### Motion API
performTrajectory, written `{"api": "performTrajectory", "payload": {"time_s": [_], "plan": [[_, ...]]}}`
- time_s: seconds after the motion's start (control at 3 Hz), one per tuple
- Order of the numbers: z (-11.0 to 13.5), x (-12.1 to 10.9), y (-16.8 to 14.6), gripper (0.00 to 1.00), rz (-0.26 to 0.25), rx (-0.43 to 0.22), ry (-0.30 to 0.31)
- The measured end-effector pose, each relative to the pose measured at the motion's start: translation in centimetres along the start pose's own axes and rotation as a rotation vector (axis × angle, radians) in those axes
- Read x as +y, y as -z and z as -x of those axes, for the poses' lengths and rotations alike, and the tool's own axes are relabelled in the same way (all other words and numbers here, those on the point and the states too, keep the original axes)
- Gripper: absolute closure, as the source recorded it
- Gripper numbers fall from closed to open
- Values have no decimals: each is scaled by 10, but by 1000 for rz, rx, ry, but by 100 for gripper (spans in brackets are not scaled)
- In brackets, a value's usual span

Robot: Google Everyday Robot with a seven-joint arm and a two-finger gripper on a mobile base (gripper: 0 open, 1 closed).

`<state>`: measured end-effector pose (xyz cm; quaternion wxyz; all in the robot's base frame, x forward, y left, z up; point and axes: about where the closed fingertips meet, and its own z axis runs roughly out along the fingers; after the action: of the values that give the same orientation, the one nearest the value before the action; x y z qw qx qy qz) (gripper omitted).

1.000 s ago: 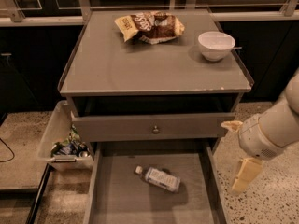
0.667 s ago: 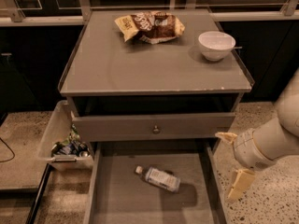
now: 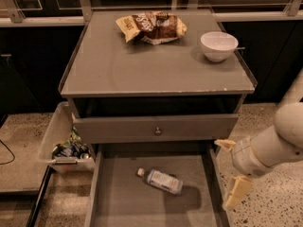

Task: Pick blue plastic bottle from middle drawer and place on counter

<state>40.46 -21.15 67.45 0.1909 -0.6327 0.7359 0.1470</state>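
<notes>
Bottle [image 3: 161,180] lies on its side on the drawer [image 3: 118,202] floor, about midway across, white cap pointing up-left. Drawer pulled open below a closed front with knob [image 3: 157,131]. Counter [image 3: 151,67] above carries a snack bag [image 3: 151,26] at the back and a white bowl [image 3: 218,45] at the right. Gripper [image 3: 225,174] hangs just off the drawer's right wall, fingers spread wide, holding nothing, apart from the bottle. Bin [image 3: 59,134] of clutter sits left of the cabinet.

On the counter [image 3: 142,72] I see 2 things: a snack bag [image 3: 151,27] at the back and a white bowl [image 3: 218,45], seemingly empty, right of it. My gripper [image 3: 226,174] hangs lower, off its right front.
</notes>
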Motion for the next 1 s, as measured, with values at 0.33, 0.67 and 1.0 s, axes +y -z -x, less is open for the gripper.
{"api": "performTrajectory", "payload": {"time_s": [0.33, 0.67, 1.0], "plan": [[-15, 2, -71, 0, 55, -53, -19], [-26, -3, -126, 0, 63, -135, -14], [-38, -1, -176, 0, 78, -208, -12]]}}
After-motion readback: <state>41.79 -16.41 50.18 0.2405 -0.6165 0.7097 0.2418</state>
